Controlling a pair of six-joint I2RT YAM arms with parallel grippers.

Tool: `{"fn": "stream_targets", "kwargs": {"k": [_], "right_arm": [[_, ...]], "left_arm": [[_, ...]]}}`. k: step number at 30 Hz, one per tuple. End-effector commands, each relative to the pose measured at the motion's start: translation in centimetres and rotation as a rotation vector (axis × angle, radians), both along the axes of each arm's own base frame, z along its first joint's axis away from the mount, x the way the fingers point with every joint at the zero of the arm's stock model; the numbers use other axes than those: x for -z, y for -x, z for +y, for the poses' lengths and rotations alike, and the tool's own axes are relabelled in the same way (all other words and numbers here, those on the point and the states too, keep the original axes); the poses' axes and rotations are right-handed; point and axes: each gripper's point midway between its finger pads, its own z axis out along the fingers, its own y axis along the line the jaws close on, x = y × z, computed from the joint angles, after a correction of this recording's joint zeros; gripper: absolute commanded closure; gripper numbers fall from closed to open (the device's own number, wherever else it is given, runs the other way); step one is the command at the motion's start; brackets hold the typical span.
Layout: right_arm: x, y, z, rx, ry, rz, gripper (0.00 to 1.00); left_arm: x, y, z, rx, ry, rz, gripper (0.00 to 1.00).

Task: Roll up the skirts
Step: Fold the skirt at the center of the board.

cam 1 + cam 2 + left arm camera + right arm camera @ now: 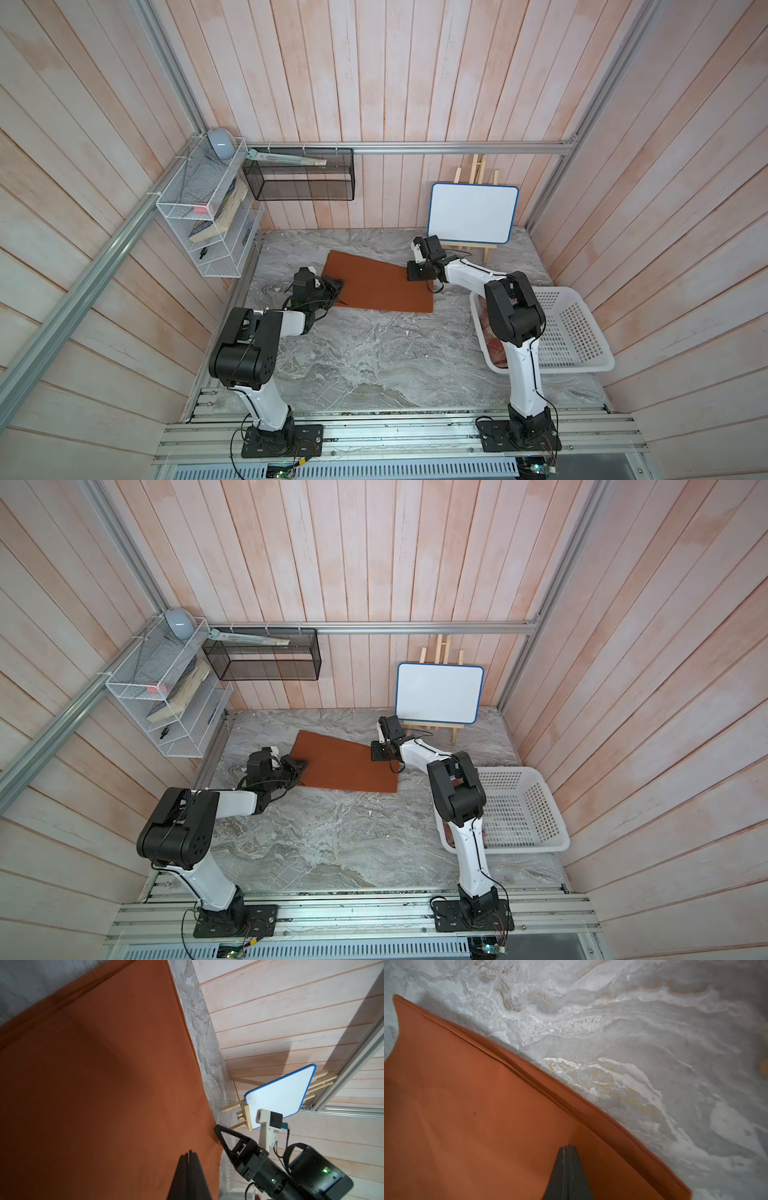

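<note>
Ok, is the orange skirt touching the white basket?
Apart. In both top views a strip of bare marble table separates the orange skirt from the white basket; the skirt's nearest corner stops short of the basket's rim.

You've got two arms in both top views, the left arm and the right arm, each with one gripper: left gripper, right gripper. Skirts: one rust-orange skirt at frame centre, and probably a second, a plaid skirt, only a reddish patch showing inside the single white basket at the right. Upper middle: one whiteboard on one easel. Upper left: two racks, a white wire rack and a black mesh rack.
</note>
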Motion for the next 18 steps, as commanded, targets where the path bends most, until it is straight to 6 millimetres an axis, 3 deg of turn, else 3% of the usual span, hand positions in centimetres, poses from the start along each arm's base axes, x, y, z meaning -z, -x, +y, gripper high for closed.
{"fn": "stream_targets", "kwargs": {"k": [1, 3, 5, 8, 12, 18], "right_arm": [[0.3, 0.9, 2.1, -0.063, 0.025, 0.001, 1.00], [1.5, 1.3, 2.9, -0.079, 0.021, 0.032, 1.00], [2.5, 1.8, 3.3, -0.085, 0.011, 0.069, 1.00], [3.3, 2.9, 3.3, -0.090, 0.003, 0.090, 1.00], [4.6, 4.8, 3.8, -0.119, -0.016, 0.147, 1.00], [5.9, 8.3, 4.3, -0.142, -0.056, 0.226, 1.00]], "left_arm": [[-1.7, -2.1, 0.2, -0.014, -0.019, -0.059, 1.00], [-1.9, -3.4, 0.2, -0.016, -0.035, -0.059, 1.00], [-0.5, -4.4, 0.1, -0.014, -0.016, -0.005, 1.00], [1.0, -4.4, 0.2, -0.023, 0.044, 0.036, 1.00], [3.8, -2.7, 1.8, -0.105, 0.047, 0.113, 1.00], [7.7, 1.3, 3.0, -0.149, 0.059, 0.273, 1.00]]}}
